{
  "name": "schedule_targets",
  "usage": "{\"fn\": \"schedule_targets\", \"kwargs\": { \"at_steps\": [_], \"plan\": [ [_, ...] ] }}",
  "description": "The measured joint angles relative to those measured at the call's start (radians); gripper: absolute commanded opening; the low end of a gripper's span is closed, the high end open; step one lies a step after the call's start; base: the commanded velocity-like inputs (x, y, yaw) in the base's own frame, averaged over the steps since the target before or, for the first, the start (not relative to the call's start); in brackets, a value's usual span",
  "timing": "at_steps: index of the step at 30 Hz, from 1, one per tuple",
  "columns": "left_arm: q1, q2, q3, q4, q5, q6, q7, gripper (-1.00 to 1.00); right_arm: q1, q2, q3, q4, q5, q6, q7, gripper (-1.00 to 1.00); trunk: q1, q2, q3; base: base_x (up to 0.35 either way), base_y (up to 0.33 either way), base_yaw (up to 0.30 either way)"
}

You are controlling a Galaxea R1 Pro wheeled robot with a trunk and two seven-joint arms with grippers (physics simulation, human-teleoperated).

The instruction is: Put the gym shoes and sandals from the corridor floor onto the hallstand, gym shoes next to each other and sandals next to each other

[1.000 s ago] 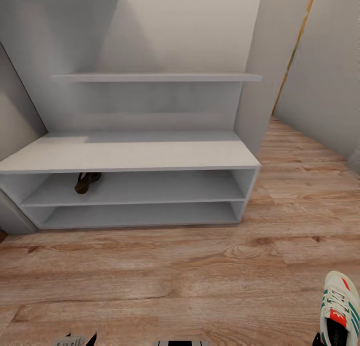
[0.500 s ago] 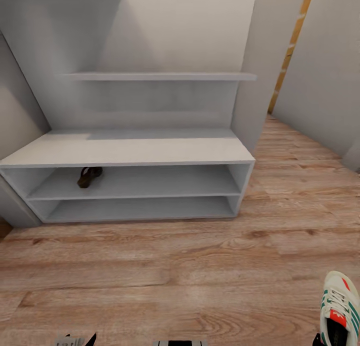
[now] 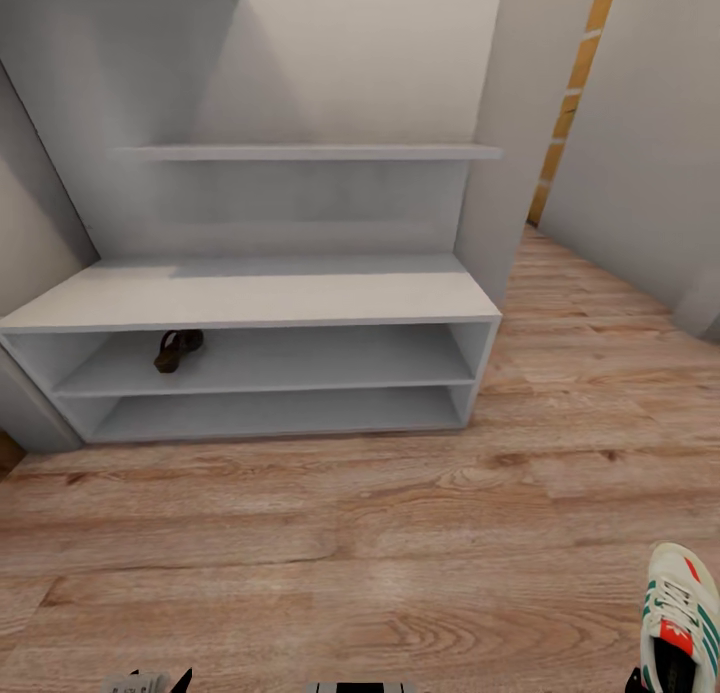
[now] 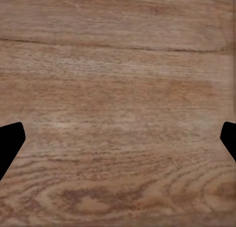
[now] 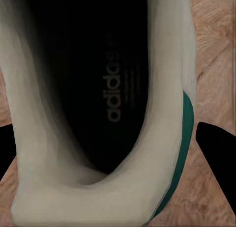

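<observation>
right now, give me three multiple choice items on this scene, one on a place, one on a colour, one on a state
1. Where is the sandal?
A. upper open shelf of the hallstand
B. bench top
C. floor

2. What colour are the gym shoe side stripes?
A. blue
B. green
C. black

3. How does the left gripper stand?
A. shut on a sandal
B. shut on a shoe
C. open, with only floor between the fingers

Answers: 1 A, it lies under the bench top, above the lowest shelf. 2 B, green bands beside the laces. 3 C, fingers far apart, bare planks between.
</observation>
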Motion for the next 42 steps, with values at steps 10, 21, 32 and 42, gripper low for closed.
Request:
{"fn": "schedule_targets", "kwargs": {
  "at_steps": [10,21,32,42],
  "plan": [
    [0.0,0.0,0.0,0.0,0.0,0.0,0.0,1.0,0.0,0.002,0.0,0.0,0.0,0.0,0.0,-1.0,0.0,0.0,0.0,0.0,0.0,-0.05],
    [0.0,0.0,0.01,0.0,0.003,-0.001,0.0,1.0,0.001,0.016,0.092,0.002,0.05,0.002,0.004,-1.0,0.0,0.0,0.0,0.0,0.0,0.0],
    [-0.006,0.005,0.072,0.002,0.006,-0.001,-0.088,1.0,-0.001,0.125,0.348,-0.04,0.185,0.006,0.001,-1.0,0.0,0.0,0.0,0.0,0.0,0.0],
    [-0.005,0.037,0.089,0.015,0.006,0.004,-0.356,1.0,-0.008,0.214,0.421,-0.229,0.251,0.285,0.004,-1.0,0.0,0.0,0.0,0.0,0.0,0.0]
  ]
}}
